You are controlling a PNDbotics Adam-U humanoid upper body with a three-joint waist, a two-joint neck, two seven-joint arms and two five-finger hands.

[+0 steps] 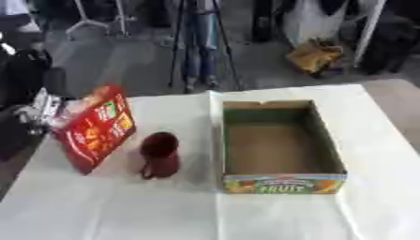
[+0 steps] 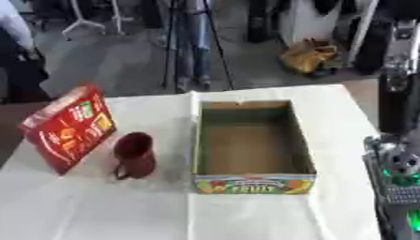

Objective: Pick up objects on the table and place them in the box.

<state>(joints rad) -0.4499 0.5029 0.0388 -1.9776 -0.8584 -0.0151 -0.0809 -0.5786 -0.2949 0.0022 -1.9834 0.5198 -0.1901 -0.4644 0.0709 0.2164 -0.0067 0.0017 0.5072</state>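
Nearest me, at the lower right of the right eye view, my right arm [image 2: 400,164] stands at the desk [image 1: 123,211] edge; its hand is out of sight. The fruit-printed cardboard box [image 1: 283,183] sits centre frame, open and empty. Left of it stands a dark red mug [image 1: 159,154], handle toward me, just beside a tilted red snack box [image 1: 97,126] at the left. My left hand [image 1: 37,110] shows at the carton's far left edge; I cannot tell how its fingers sit, or whether they hold the carton. If the carton tips or swings, it could knock the mug over, I judge.
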